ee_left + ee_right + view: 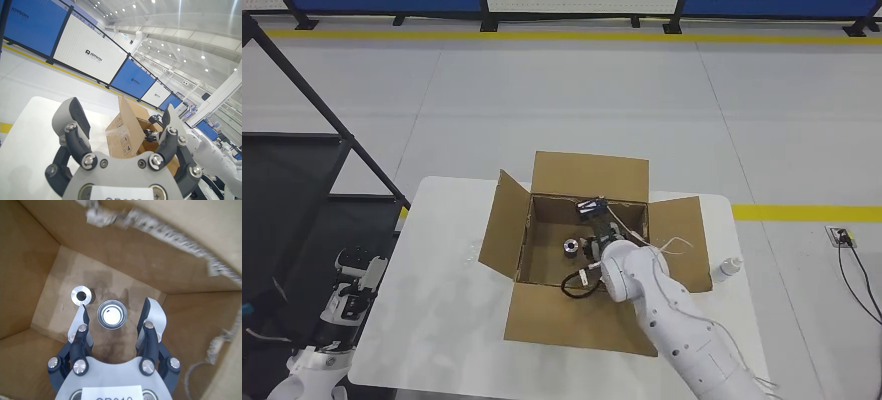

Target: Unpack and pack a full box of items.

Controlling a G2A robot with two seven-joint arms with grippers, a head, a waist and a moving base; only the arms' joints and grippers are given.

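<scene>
Fingers (86,315) of right gripper (115,303) were spread wide, holding nothing, above silver round tin can (112,314) standing on floor of brown cardboard box (28,266), just beside grey metal cylinder with bore (81,295). Left gripper (122,106) was also splayed and empty, off beside white table (442,300). Unpacking looked finished, repacking under way. Box side showed handling symbols (125,141); the items bore no legible writing.

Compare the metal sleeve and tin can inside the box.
The metal sleeve has a thick wall around a dark bore; the tin can has a thin rim around a white centre. The tin can looks wider than the metal sleeve. The tin can lines up between the fingers of the open right end effector; the metal sleeve lies outside them. Both are round, silvery, on the floor of the box.
</scene>
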